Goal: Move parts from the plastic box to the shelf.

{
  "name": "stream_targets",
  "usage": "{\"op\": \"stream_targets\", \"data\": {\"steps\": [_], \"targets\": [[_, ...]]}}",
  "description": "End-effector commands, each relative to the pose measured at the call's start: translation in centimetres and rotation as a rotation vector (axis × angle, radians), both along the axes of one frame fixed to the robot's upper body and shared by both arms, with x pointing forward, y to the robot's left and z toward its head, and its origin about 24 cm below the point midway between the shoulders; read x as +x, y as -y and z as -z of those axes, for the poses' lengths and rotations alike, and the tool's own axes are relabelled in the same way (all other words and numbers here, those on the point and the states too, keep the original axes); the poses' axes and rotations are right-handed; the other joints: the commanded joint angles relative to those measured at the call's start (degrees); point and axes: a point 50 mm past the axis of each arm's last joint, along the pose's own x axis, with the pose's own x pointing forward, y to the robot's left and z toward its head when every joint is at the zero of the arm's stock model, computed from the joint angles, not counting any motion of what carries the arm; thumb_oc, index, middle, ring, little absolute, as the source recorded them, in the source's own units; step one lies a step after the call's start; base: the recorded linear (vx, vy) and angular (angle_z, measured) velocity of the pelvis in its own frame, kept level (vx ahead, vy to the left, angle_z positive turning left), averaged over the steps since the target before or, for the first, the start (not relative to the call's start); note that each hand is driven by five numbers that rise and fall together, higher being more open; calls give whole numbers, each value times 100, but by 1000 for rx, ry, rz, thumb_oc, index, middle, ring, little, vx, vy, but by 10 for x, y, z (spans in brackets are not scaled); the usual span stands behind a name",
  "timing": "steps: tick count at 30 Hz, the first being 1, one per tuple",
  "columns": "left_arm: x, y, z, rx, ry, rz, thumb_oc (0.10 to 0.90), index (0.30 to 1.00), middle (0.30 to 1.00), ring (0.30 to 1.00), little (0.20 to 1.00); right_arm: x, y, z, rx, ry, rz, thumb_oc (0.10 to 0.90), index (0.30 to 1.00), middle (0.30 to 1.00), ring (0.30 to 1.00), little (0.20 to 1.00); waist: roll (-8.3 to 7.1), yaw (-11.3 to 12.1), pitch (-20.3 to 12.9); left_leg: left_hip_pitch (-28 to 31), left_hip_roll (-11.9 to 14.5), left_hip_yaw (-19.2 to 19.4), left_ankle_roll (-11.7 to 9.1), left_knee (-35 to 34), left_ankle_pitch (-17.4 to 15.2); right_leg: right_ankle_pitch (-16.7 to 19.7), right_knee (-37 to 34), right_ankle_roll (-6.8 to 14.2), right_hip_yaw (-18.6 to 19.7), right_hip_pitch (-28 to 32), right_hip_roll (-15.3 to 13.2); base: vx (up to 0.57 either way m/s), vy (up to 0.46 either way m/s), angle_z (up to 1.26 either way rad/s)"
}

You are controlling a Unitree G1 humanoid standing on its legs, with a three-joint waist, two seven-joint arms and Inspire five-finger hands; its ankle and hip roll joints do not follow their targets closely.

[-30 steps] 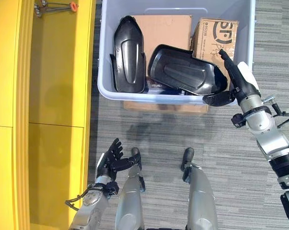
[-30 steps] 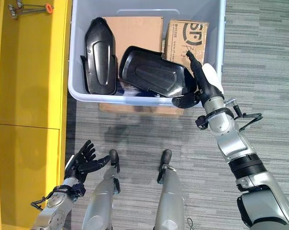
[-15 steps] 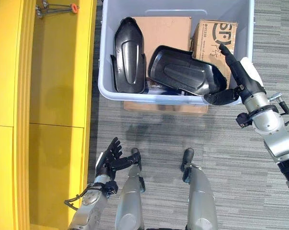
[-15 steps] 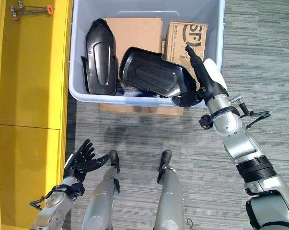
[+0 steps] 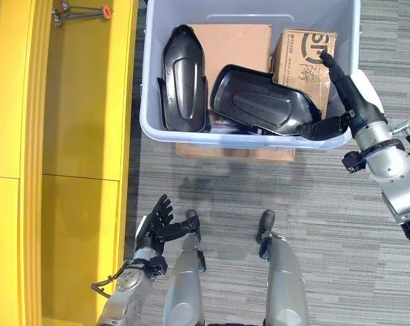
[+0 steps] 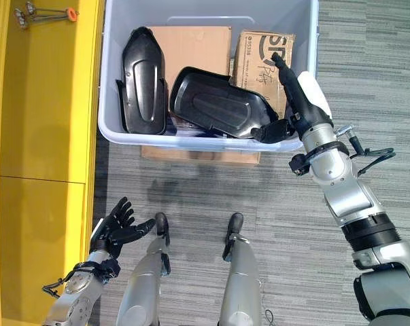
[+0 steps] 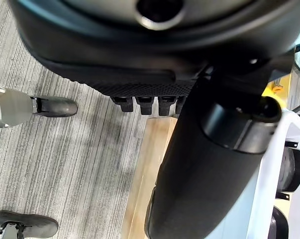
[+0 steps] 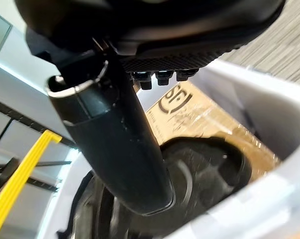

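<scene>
- The right hand (image 5: 351,102) reaches over the right end of the plastic box (image 5: 150,102), its fingers (image 5: 337,75) straight and open above the printed carton (image 5: 300,51), its thumb pointing at the near end of the wide black part (image 5: 259,102); it holds nothing.
- Both parts to move sit in the box: the wide one lies tilted across the middle, and the narrow black part (image 5: 184,78) stands against the left wall beside a plain cardboard sheet (image 5: 232,41).
- The step in hand looks like a grasp of the wide part's near end. To do it well, the thumb should go under that edge and the fingers over the top, clear of the box rim.
- The part looks smooth and curved, so a shallow pinch may slip; a deep hold seems wiser.
- It should lift straight up before it swings toward the yellow shelf (image 5: 82,136) on the left.
- The left hand (image 5: 157,221) hangs low by the shelf, fingers spread and empty.
</scene>
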Motion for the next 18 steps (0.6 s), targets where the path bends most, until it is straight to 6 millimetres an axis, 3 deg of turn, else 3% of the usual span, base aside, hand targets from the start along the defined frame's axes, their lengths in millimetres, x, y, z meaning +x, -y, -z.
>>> {"op": "stream_targets", "data": {"steps": [1, 7, 18], "targets": [[-5, -12, -19, 15, 107, -18, 900, 1000, 1000, 1000, 1000, -4, -8, -82, -46, 276, 1, 900, 1000, 1000, 1000, 1000, -124, 46, -93, 453, 272, -65, -155, 317, -682, 101, -1051, 514, 253, 753, 68, 0, 0, 0], [-4, -9, -23, 4, 123, -12, 900, 1000, 1000, 1000, 1000, 6, -7, -100, -49, 303, 66, 900, 1000, 1000, 1000, 1000, -59, 103, -38, 391, 286, -91, -162, 291, -631, 70, -972, 495, 259, 631, 92, 0, 0, 0], [-2, -4, -26, -7, 142, 2, 900, 1000, 1000, 1000, 1000, 12, -17, -109, -100, 325, 79, 900, 1000, 1000, 1000, 1000, -5, 119, 22, 28, 322, -163, -150, 653, -767, -77, -575, 431, 297, 248, 98, -3, -6, 0]]}}
